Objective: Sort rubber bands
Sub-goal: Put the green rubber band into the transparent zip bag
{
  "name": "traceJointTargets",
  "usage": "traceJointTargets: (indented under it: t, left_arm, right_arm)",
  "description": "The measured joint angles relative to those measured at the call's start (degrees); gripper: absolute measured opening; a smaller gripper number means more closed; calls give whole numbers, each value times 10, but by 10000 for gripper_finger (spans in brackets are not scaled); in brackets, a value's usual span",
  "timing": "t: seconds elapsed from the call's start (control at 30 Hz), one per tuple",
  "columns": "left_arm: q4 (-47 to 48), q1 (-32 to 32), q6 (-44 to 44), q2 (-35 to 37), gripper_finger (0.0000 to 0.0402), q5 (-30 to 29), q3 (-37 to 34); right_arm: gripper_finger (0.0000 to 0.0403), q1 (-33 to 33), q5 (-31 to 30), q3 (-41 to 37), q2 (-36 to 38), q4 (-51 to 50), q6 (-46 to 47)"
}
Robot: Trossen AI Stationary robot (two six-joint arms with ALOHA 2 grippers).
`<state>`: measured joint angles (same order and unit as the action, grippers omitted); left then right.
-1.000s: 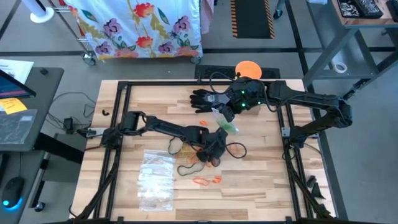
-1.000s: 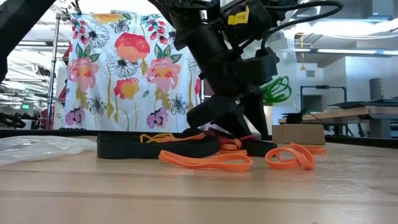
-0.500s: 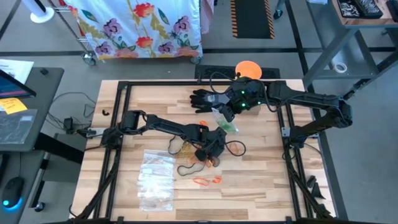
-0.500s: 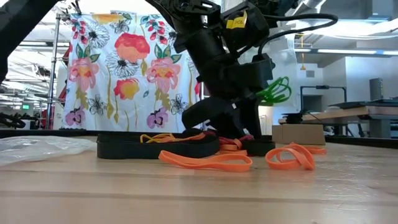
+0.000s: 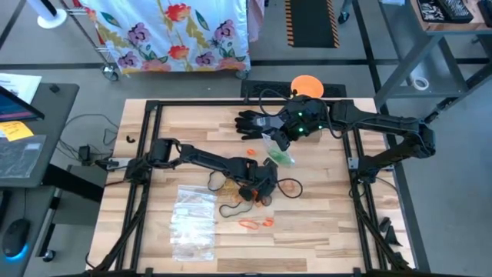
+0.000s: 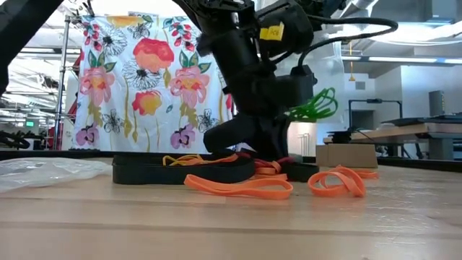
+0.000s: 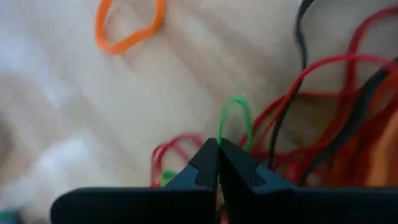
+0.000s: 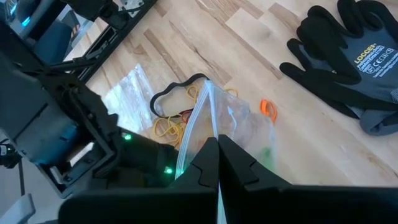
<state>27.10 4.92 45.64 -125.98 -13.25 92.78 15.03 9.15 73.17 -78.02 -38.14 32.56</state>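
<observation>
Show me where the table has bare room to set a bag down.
Bare wood lies along the table's near edge right of the orange bands, and in the far-left corner beside the black glove. The middle is crowded: left gripper shut in the band pile, right gripper holding a clear bag, more bags near-left.

The left gripper point(image 5: 260, 187) was down on the pile of rubber bands point(image 5: 246, 194) near the table point(image 5: 323, 223) centre, jaws together on one band point(image 7: 235, 121). More bags point(image 5: 192, 219) lay left of the pile. The right gripper point(image 5: 275, 137) was behind the pile, holding up a bag point(image 5: 279, 151) by its edge. The glove point(image 5: 250, 121) lay just behind and left of that gripper.
</observation>
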Motion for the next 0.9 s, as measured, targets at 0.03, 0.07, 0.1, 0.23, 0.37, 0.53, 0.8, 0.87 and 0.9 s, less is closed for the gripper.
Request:
traceJointTargets:
  t: [0.03, 0.07, 0.1, 0.23, 0.37, 0.53, 0.8, 0.87, 0.9]
  left_arm:
    - [-3, 3, -4, 7, 3, -15, 0]
    - [-5, 6, -9, 15, 2, -27, 0]
    - [-6, 8, -17, 24, 2, -32, 0]
    - [10, 9, -63, 57, 1, -28, 1]
    - [38, -1, -110, 106, 1, 26, 1]
    - [57, -7, -147, 172, 1, 56, -30]
    - [-79, -7, -161, 273, 0, 55, -105]
    - [-140, -8, -148, 289, 0, 53, -125]
    - [-170, -9, -141, 295, 0, 51, -132]
  right_arm:
    - [0, 0, 0, 0, 0, 0, 0]
    - [0, 0, 0, 0, 0, 0, 0]
    - [0, 0, 0, 0, 0, 0, 0]
    - [0, 0, 0, 0, 0, 0, 0]
    - [0, 0, 0, 0, 0, 0, 0]
    - [0, 0, 0, 0, 0, 0, 0]
    - [0, 0, 0, -1, 0, 2, 0]
    - [0, 0, 0, -1, 0, 1, 0]
    - [0, 0, 0, -1, 0, 3, 0]
